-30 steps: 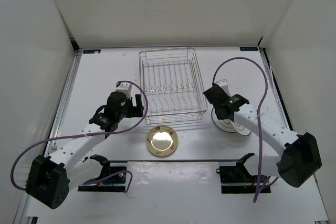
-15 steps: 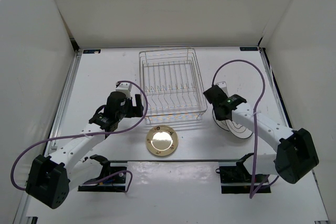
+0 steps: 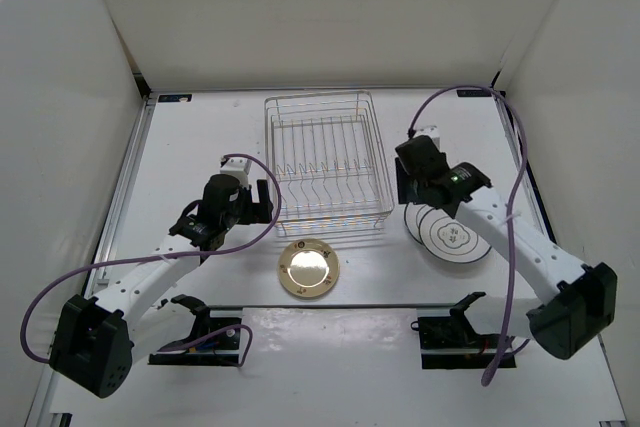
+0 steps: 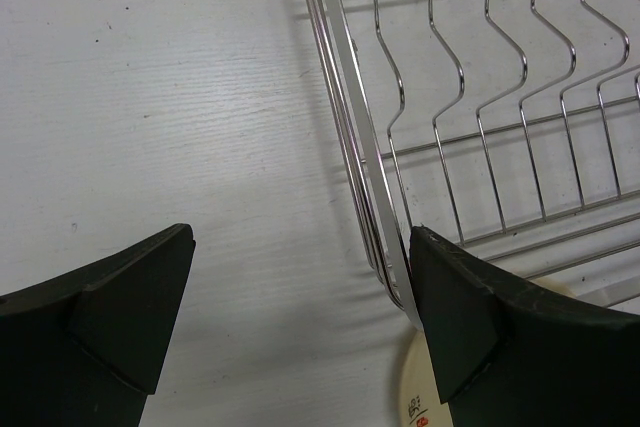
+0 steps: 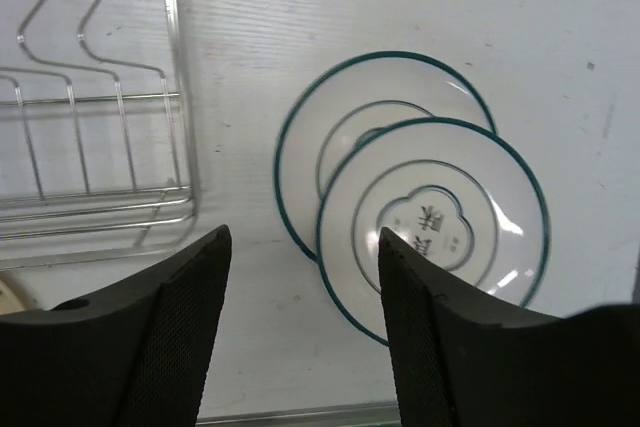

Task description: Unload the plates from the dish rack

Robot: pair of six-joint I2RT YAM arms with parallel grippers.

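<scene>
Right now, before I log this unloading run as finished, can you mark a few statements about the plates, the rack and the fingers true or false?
1. The dish rack holds no plates. True.
2. The golden plate stands in a rack slot. False: it lies flat on the table on the rack's near side.
3. The two white plates overlap, lying right of the rack. True.
4. The right fingers are shut on a white plate. False: they are open and hold nothing.
5. The left fingers are open beside the rack's left wall. True.

Overlapping plates (image 3: 452, 237) right of rack (image 3: 325, 159), plate (image 3: 309, 268) before
</scene>
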